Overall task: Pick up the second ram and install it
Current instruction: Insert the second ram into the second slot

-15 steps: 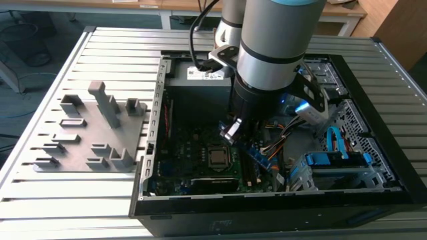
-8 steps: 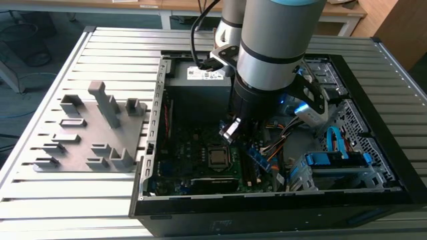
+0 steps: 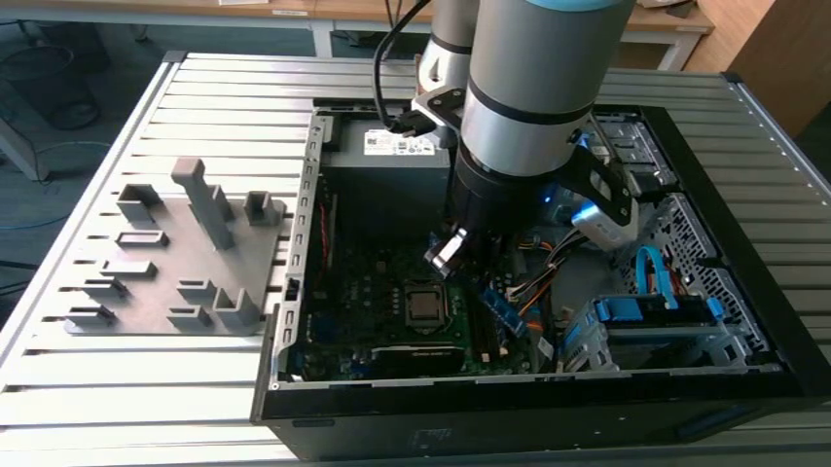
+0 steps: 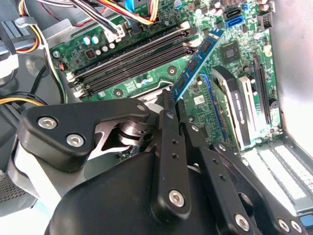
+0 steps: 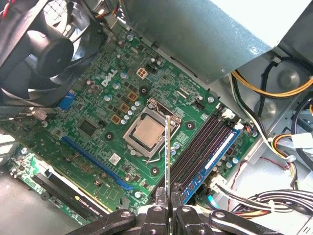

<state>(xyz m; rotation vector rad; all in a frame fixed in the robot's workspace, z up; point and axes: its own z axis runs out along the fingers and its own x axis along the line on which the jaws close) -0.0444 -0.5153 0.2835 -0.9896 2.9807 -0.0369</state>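
Between the clenched fingers (image 5: 177, 197) of the gripper (image 5: 168, 192), the second ram (image 5: 167, 152) is pinched, seen edge-on in the first wrist view and apparently held clear above the motherboard (image 5: 98, 103). Beyond the fingertips, the CPU socket (image 5: 145, 133) lies to one side of the stick. The empty black memory slots (image 5: 195, 147) and a seated blue module (image 5: 217, 154) lie to the other. The approach step seems in hand. Seating would call for the edge to be squared over a vacant slot.

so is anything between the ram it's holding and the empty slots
Nothing visible. The second ram hangs in the fingers above the board, and the black slots beside the seated blue stick lie open.
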